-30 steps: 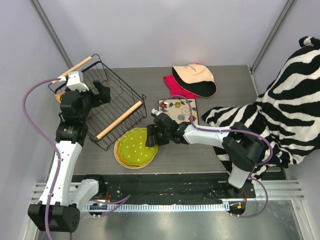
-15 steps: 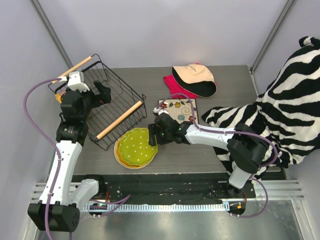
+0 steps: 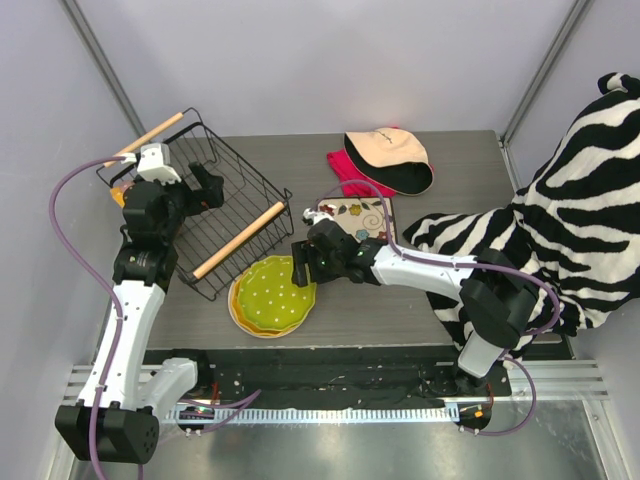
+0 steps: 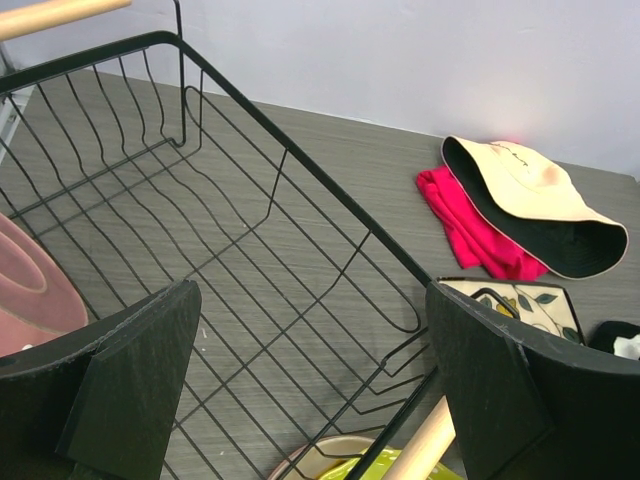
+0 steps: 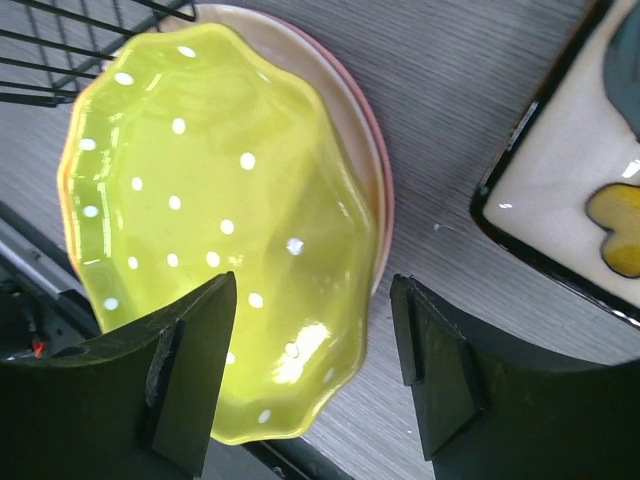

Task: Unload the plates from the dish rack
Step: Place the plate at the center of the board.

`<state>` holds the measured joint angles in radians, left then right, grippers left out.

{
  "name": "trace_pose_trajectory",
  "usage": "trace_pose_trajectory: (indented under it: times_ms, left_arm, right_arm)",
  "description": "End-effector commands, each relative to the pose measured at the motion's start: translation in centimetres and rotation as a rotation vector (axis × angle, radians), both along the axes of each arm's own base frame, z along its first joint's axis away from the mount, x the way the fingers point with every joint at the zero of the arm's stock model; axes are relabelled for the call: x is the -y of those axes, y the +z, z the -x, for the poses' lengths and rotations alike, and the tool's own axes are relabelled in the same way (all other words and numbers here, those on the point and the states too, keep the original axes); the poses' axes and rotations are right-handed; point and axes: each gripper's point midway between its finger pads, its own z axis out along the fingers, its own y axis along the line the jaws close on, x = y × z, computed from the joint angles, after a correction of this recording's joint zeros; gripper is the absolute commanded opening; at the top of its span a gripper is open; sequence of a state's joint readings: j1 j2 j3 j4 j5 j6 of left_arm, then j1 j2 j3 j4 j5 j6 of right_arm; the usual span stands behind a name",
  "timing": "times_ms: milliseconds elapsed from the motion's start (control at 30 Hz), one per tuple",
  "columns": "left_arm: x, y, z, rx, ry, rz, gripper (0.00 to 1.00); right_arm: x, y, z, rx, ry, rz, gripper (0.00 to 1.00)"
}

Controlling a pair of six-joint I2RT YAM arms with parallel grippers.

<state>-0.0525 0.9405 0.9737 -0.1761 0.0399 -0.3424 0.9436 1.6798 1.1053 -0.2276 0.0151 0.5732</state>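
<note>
The dish rack (image 3: pixel 215 215) is a black wire basket with wooden handles at the table's back left. My left gripper (image 3: pixel 203 188) hangs open over its inside, holding nothing. In the left wrist view a pink plate (image 4: pixel 30 295) leans inside the dish rack (image 4: pixel 250 230) at the left, beside my left gripper (image 4: pixel 320 395). A green dotted plate (image 3: pixel 272 292) lies on a stack in front of the rack. My right gripper (image 3: pixel 301 266) stands open over its right edge. In the right wrist view the green plate (image 5: pixel 210 210) lies free below my right gripper (image 5: pixel 315 365). The square flowered plate (image 3: pixel 358 220) lies flat behind.
A cream-and-black cap (image 3: pixel 390 160) rests on a red cloth (image 3: pixel 348 172) at the back. A zebra-striped cloth (image 3: pixel 560 230) covers the right side. The rack's near wooden handle (image 3: pixel 238 240) lies close to the plate stack. A cream, pink-rimmed plate (image 5: pixel 362 140) sits under the green one.
My right gripper's jaws have spread wider over the green plate's right edge and shifted slightly left. The left arm has not moved.
</note>
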Motion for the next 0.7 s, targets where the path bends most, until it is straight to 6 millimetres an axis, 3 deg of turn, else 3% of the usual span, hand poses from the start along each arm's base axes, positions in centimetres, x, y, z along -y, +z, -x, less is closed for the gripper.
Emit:
trace_pose_trajectory:
  times_ms: [0,333,667]
  left_arm:
    - [0.6,0.7,-0.2,0.028,-0.019,0.018,1.00]
    - [0.5,0.6,-0.3,0.023,-0.017,0.020,1.00]
    - [0.6,0.4,-0.3,0.018,-0.022,0.021,1.00]
  right_arm:
    - [-2.4,3.2,-0.4,0.043,0.047,-0.099,0.70]
    - [-3.3,2.8,-0.1,0.025,0.064,-0.106,0.56]
    - [-4.1,2.5,0.4,0.013,0.081,-0.112,0.54]
